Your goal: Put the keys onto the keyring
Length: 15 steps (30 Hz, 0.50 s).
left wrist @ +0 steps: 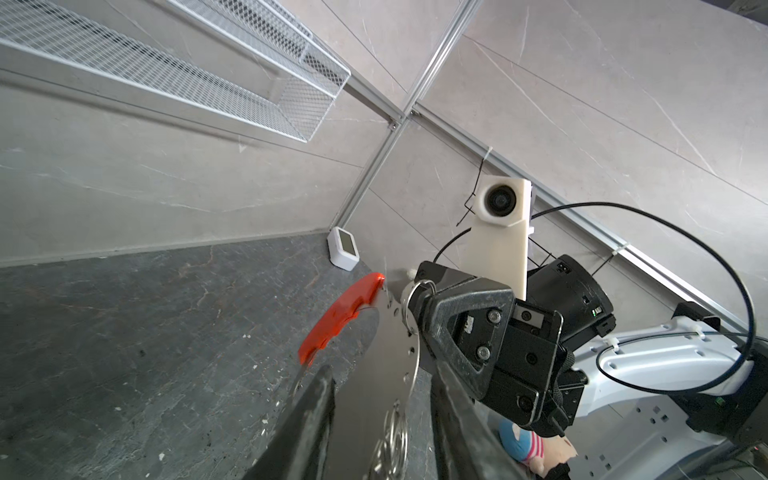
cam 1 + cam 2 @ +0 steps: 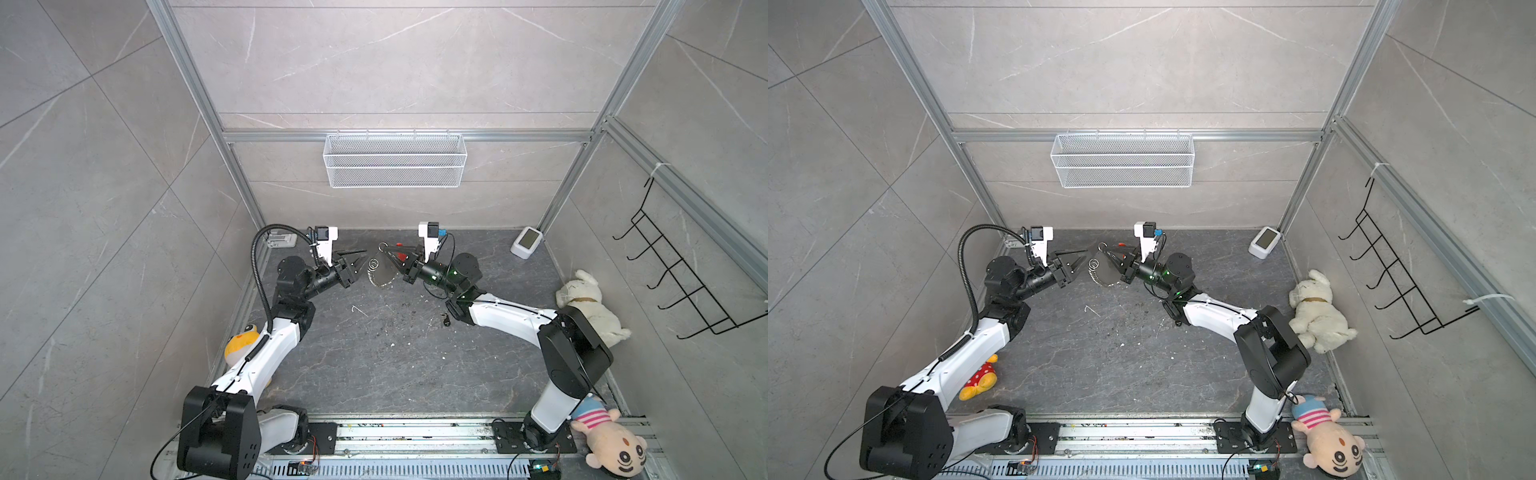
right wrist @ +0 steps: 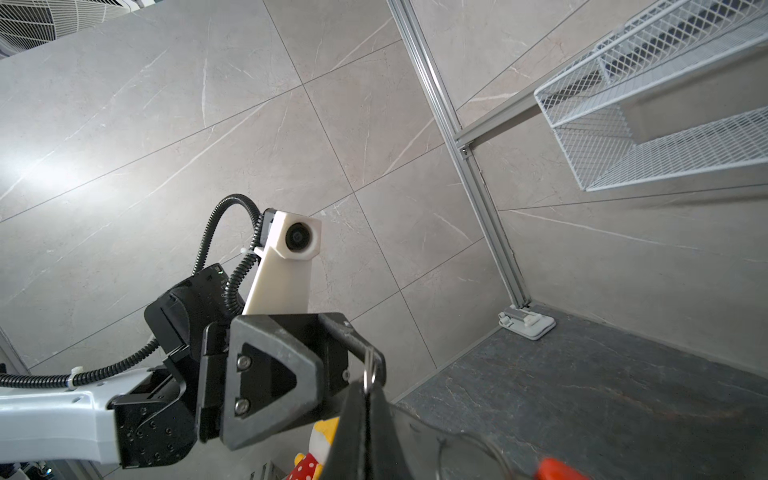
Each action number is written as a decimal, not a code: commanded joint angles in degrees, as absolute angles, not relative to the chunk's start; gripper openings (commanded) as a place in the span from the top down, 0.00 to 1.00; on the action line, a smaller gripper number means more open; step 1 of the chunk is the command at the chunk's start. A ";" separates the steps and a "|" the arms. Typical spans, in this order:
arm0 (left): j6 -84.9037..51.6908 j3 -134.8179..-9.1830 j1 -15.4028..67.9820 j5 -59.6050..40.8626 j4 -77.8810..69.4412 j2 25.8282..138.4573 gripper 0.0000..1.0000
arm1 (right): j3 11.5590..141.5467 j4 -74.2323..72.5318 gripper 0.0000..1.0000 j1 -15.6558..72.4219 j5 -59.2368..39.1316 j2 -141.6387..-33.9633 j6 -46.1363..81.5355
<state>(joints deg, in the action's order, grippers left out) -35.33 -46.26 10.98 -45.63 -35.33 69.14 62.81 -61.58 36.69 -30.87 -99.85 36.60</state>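
Note:
My right gripper point(image 2: 381, 247) point(image 3: 368, 388) is raised above the floor at the back, shut on a small ring at the top of the keyring point(image 2: 380, 272) point(image 2: 1103, 275). The keyring hangs below it as a flat grey plate with silver rings along its edge and a red grip point(image 1: 340, 320). My left gripper point(image 2: 362, 257) point(image 1: 380, 370) faces it from the left. Its jaws stand apart on either side of the hanging plate, closed on nothing. A small black key point(image 2: 446, 320) lies on the dark floor under my right forearm.
A small white bent wire point(image 2: 358, 309) lies mid-floor. A white mesh basket point(image 2: 395, 160) hangs on the back wall, with a white device point(image 2: 527, 242) in the back right corner. A white plush dog point(image 2: 590, 307), a doll point(image 2: 611, 440), a yellow plush point(image 2: 241, 340) and a black hook rack point(image 2: 681, 270) line the sides.

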 commanded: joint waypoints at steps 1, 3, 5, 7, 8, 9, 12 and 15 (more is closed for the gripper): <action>-32.23 -48.92 9.52 -47.19 -32.47 65.98 0.61 | 64.05 -64.99 1.00 36.56 -31.57 -98.85 38.13; -31.12 -49.99 9.23 -47.60 -30.93 65.98 0.63 | 64.61 -65.08 1.00 36.61 -32.35 -99.13 38.73; -31.71 -51.13 9.18 -49.59 -31.82 67.44 0.67 | 65.17 -65.69 1.00 36.55 -33.24 -99.66 39.55; -34.47 -52.55 9.23 -53.00 -34.65 70.29 0.72 | 65.85 -66.39 1.00 36.59 -33.91 -100.17 40.56; -35.96 -53.09 9.23 -54.29 -36.15 71.50 0.73 | 66.08 -66.70 1.00 36.59 -34.22 -100.44 40.98; -37.94 -53.50 9.20 -55.86 -38.37 72.83 0.75 | 66.33 -66.97 1.00 36.58 -34.34 -100.62 41.36; -42.68 -53.38 9.30 -57.64 -44.85 75.24 0.75 | 67.20 -67.16 1.00 36.63 -35.05 -101.00 42.19; -43.97 -53.31 9.40 -57.65 -46.77 76.09 0.75 | 67.65 -67.49 1.00 36.65 -35.34 -101.24 42.79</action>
